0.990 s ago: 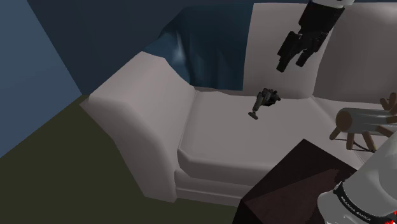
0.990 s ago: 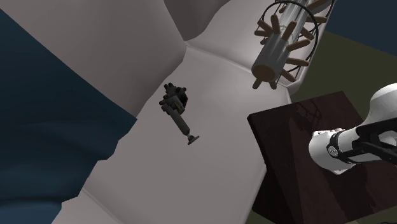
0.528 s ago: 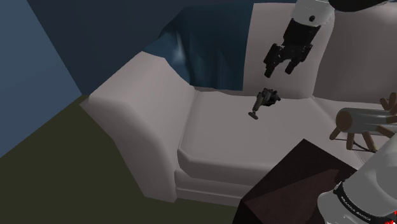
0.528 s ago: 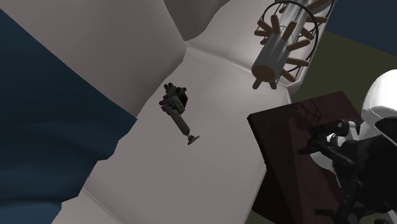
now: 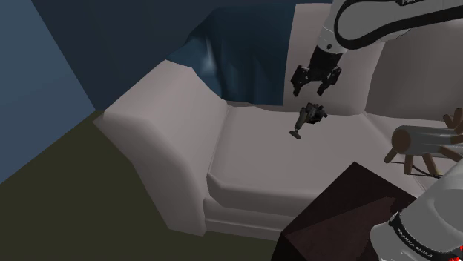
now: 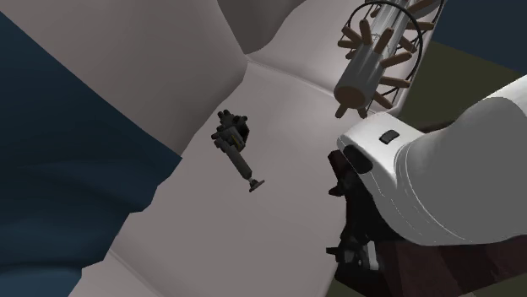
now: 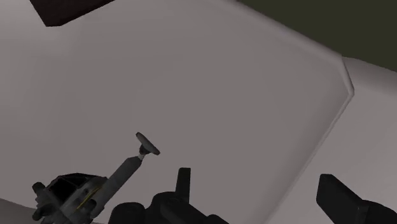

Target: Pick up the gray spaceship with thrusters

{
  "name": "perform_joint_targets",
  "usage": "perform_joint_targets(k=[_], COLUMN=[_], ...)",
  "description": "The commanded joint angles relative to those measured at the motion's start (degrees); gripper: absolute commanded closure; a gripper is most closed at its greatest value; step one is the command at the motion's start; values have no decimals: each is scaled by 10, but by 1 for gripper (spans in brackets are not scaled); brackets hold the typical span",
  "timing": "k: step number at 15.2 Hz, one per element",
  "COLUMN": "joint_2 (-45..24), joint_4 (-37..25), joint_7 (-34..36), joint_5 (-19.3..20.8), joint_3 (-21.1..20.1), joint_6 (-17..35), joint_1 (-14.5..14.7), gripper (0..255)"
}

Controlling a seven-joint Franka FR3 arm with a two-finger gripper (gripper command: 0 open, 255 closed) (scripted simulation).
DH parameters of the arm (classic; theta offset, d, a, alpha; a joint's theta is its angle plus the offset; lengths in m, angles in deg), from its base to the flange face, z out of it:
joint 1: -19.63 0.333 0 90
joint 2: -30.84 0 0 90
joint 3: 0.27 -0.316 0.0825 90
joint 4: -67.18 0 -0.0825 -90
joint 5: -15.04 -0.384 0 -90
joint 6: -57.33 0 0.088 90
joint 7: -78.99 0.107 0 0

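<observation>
A big pale sofa (image 5: 245, 163) stands on a dull green floor (image 5: 67, 193), with a dark blue wall behind it. A blue blanket (image 5: 237, 59) hangs over the sofa's back, in the upper middle of the shoulder view.

The little gray spaceship (image 5: 309, 117) lies on the sofa seat, close to the back cushion, right of the middle of that picture. A thin stick with a small round foot pokes out from it toward the front of the seat. In the second exterior view the spaceship (image 6: 235, 145) lies a bit left of the middle.

The black gripper (image 5: 312, 86) hangs well above the spaceship, off to one side, and does not touch it. Its two fingers stand apart, with nothing between them. In the wrist view the spaceship (image 7: 79, 191) sits beside one finger (image 7: 183, 181), outside the gap.

A wooden log toy with stick legs (image 5: 420, 142) sits on the seat at the right edge of the shoulder view. A dark brown box (image 5: 349, 211) is at the lower right.
</observation>
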Motion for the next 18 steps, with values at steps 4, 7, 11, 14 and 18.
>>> perform_joint_targets(k=[4,7,11,14,18], joint_2=[-89,-144,-219,-275,-349], joint_4=[-11,-23,-46,-68,-102], joint_7=[41,65,97,120,148], joint_5=[7,11,16,17,14], joint_3=[6,12,22,32,46], joint_6=[83,129,183,219,261], joint_1=[-29,-44,-63,-75,-89], gripper=[0,0,0,0,0])
